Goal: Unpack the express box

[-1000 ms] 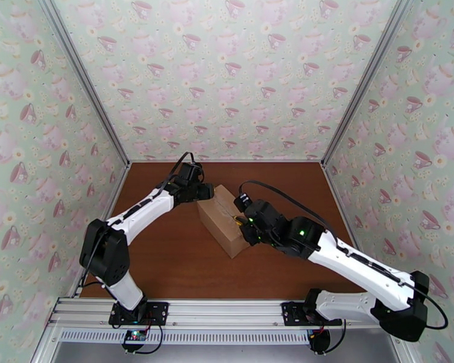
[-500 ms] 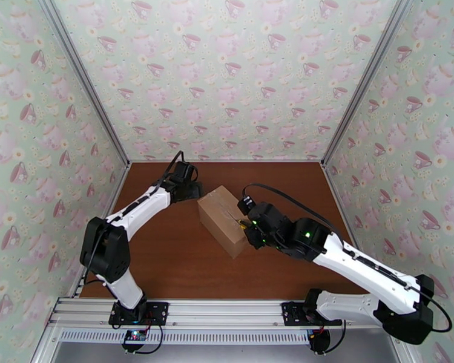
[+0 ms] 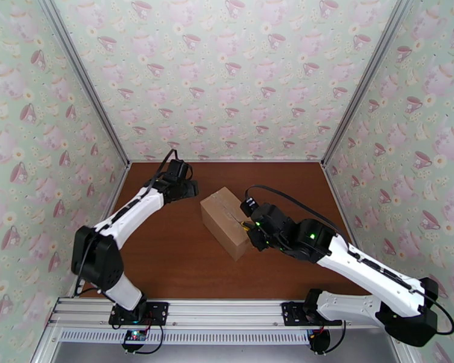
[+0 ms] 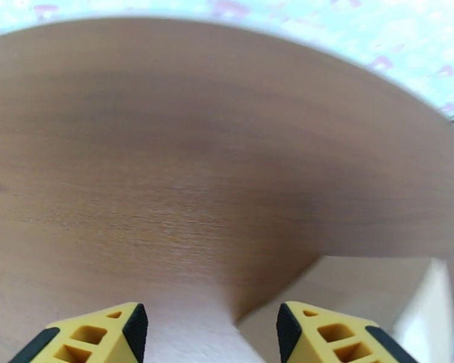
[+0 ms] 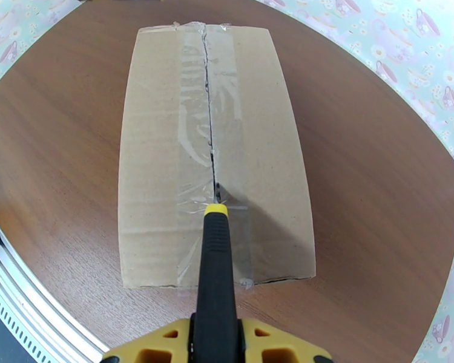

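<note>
express box (image 3: 224, 220) sits mid-tabletop, skewed diagonal, flaps closed, contents not visible. Right gripper (image 5: 218, 340) is clamped on a black-handled cutter (image 5: 215, 267), whose yellow tip is in the centre seam. Tape strip (image 5: 194, 116) looks slit from the far end down to the blade, and the near stretch looks intact. Left gripper (image 4: 212, 334) is part-way open with nothing between the fingers, hovering off the box's far-left end, near it but not touching. Handling guess: plain small carton, probably light. The walls should be stiff enough to pinch, but the top flaps will flex under downward load, so keep blade pressure shallow. The tape is glossy, a poor place to grip. Better holds would be the short end wall or the two long sides for bracing, then the flaps' free edges along the seam once it's cut through. Tabletop (image 3: 166, 261) is smooth brown wood-look laminate, so the box will likely slide with the blade drag unless braced. Room: a cell walled on three sides in teacup wallpaper (image 3: 227, 74), with an aluminium rail (image 3: 227, 313) at the near edge and free tabletop all round the box.
</note>
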`<state>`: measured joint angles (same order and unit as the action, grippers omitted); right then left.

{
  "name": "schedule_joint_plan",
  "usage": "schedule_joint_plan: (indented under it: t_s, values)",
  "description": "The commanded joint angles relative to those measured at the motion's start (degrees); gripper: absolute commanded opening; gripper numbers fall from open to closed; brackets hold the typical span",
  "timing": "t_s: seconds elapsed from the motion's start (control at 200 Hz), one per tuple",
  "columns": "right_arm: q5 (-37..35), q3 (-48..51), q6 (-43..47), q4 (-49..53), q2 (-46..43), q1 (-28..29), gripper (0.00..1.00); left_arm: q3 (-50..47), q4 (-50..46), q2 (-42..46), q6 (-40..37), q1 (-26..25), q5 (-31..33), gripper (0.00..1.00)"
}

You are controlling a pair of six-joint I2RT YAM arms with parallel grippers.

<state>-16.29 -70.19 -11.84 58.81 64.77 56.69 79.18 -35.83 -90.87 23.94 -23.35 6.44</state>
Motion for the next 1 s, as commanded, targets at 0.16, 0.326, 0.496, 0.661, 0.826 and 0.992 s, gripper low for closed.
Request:
schedule_joint_plan:
  t_s: [0.16, 0.326, 0.496, 0.661, 0.826, 0.992]
  values:
    - [1.96, 0.51, -0.47, -0.25, 1.51, 0.42, 0.00, 1.52, -4.41, 2.05, -1.03, -6.27, -6.62, 0.82]
    - [2.17, 0.17, -0.30, -0.36, 1.96, 0.44, 0.00, 7.80, -9.17, -5.20, -4.87, -8.88, -4.48, 0.81]
    - [1.63, -0.28, -0.23, -0.27, 1.71, 0.44, 0.00, 11.23, -11.00, -10.45, -7.03, -9.02, -2.58, 0.81]
    - [1.27, -0.12, -0.38, 0.29, 1.51, 0.40, 0.00, 12.89, -11.84, -13.38, -7.84, -9.00, -0.69, 0.81]
    - [1.02, -1.17, -0.47, 1.39, 0.84, 0.45, 0.00, 13.85, -13.80, -16.11, -7.59, -8.56, 2.74, 0.81]
    - [0.06, -2.69, -0.47, 4.72, -0.11, 0.44, 0.00, 13.59, -14.04, -17.13, -6.68, -8.30, 5.36, 0.80]
